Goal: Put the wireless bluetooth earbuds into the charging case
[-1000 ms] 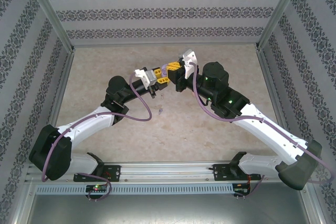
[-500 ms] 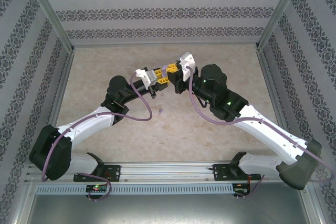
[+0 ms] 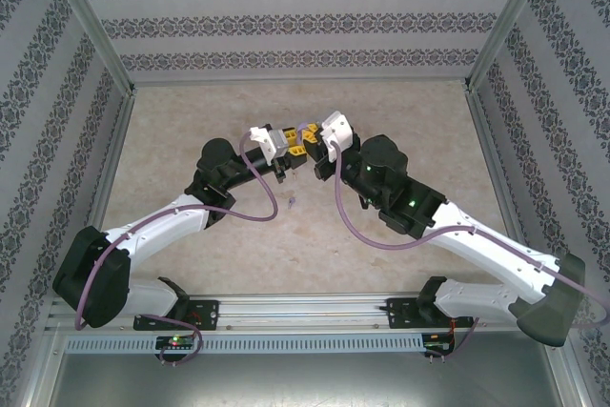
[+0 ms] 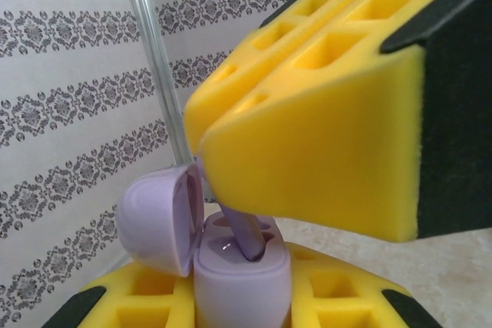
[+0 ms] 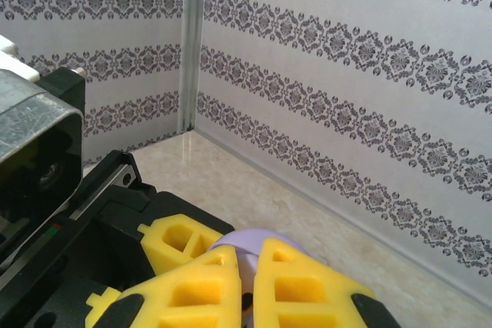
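Note:
A purple charging case (image 4: pixel 242 286) stands upright between the yellow fingers of my left gripper (image 4: pixel 242 305), which is shut on it. Its lid (image 4: pixel 154 220) hangs open to the left. My right gripper's yellow fingers (image 4: pixel 323 159) come down from the upper right, shut on a purple earbud (image 4: pixel 250 240) whose tip sits in a slot of the case. From above, the left gripper (image 3: pixel 284 145) and right gripper (image 3: pixel 307 143) meet tip to tip above mid-table. In the right wrist view the gripper (image 5: pixel 247 286) is nearly closed, the purple lid (image 5: pixel 246 240) showing beyond it.
A small pale purple item (image 3: pixel 293 201), perhaps another earbud, lies on the beige table (image 3: pixel 191 111) in front of the grippers. Patterned walls (image 3: pixel 305 16) enclose the back and sides. An aluminium rail (image 3: pixel 305 310) runs along the near edge.
The right gripper has mainly turned, staying tip to tip with the left gripper, holding the earbud to the case. The left arm has barely shifted.

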Controlling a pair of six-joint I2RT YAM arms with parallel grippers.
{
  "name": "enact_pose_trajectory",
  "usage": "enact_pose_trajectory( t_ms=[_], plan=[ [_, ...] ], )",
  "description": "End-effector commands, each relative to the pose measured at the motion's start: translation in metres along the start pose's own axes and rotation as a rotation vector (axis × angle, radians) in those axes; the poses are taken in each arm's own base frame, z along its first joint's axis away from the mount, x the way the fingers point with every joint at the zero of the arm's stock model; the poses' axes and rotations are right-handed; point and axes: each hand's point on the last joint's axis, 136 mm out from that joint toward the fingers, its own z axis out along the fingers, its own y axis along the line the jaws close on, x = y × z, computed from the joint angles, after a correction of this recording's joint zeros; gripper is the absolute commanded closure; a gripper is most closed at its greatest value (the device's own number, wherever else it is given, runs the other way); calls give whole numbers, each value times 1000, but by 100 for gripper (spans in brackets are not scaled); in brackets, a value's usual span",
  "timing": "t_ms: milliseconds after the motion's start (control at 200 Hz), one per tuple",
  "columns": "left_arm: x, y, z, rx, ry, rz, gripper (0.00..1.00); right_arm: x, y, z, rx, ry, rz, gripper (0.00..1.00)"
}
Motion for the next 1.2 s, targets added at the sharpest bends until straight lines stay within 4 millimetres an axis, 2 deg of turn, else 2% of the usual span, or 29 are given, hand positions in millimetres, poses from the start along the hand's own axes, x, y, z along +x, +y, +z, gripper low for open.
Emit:
enact_pose_trajectory(
  t_ms=[0, 210, 420, 625, 729, 949, 1034, 1194],
  plan=[
    [-69, 14, -5, -76, -200, 89, 100, 64, 17, -2, -48, 199, -21, 93],
    [-67, 15, -4, -75, -195, 78, 100, 57, 27, -4, -102, 178, 15, 93],
    [-68, 16, -3, -75, -195, 69, 100, 67, 37, 3, -152, 222, 5, 93],
    [-67, 17, -2, -79, -186, 62, 100, 69, 32, 5, -116, 234, 11, 90],
    [-65, 18, -1, -82, -180, 58, 100, 62, 25, 5, -83, 222, 23, 86],
    [-63, 17, 0, -77, -170, 55, 100, 52, 17, 4, -45, 202, 46, 65],
    [-61, 17, 1, -74, -164, 53, 100, 50, 16, 3, -40, 200, 55, 62],
    [-61, 17, 1, -78, -161, 54, 100, 48, 12, 2, -31, 197, 80, 49]
  ],
)
